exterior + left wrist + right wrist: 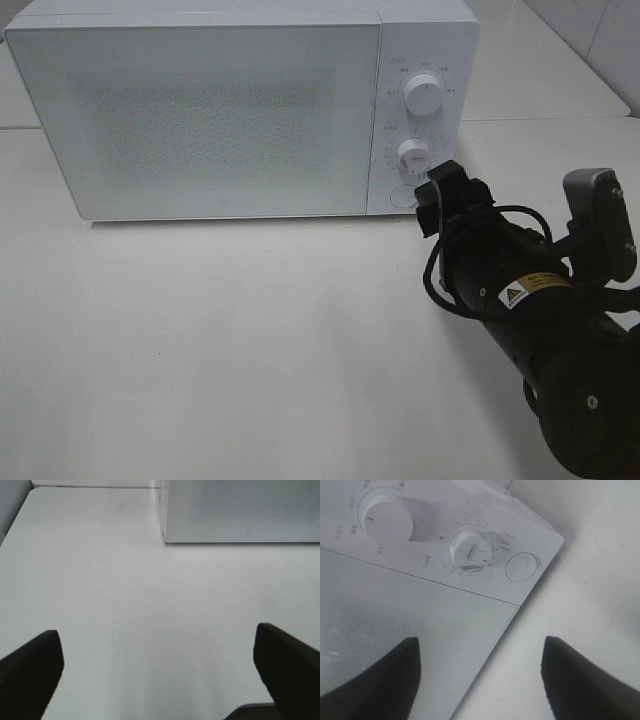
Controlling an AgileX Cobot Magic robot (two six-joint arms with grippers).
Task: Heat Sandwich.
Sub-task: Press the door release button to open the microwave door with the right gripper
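Zero sight of sandwich; judging heating unstarted. Hovering spread right claw beside shut microwave round button; holding left claw spread.

No fully legible text. Microwave panel: small grey characters and scale ticks ring the upper knob and lower knob, too small or blurred to read. No red index line on either knob. Tiny mark low on the door, unreadable. Right arm: yellow sticker with black warning triangle, print illegible.

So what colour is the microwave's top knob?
White; the top knob shows best in the right wrist view.
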